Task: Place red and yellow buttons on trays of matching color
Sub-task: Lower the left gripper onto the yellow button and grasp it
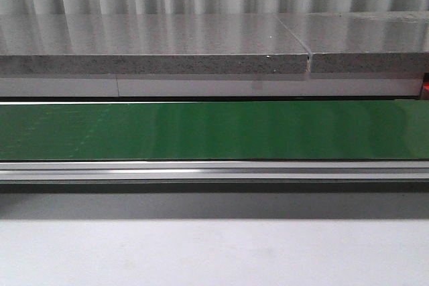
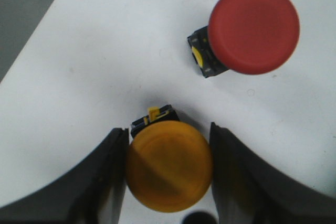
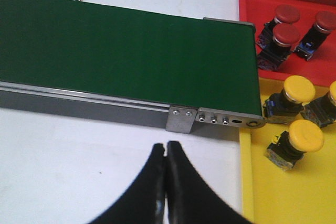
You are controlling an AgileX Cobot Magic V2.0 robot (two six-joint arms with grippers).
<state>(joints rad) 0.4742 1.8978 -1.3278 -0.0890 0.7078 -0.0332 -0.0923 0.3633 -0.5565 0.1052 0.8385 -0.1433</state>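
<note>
Left gripper [image 2: 169,169]: black curved fingers apart, straddling a yellow button [image 2: 169,166] with a glossy round dome; whether the pads touch it is unclear. Beyond it, well apart, a red button [image 2: 253,28], matte mushroom cap, lying on the white table [image 2: 105,51].

Right gripper [image 3: 166,153]: fingers pressed together, nothing held, over the white surface. Past it, the smooth green conveyor belt [image 3: 126,51] with its aluminium rail. At the belt's end, a yellow tray [image 3: 283,198] holds three yellow buttons; the red tray [image 3: 252,3] behind it holds three red ones.
</note>
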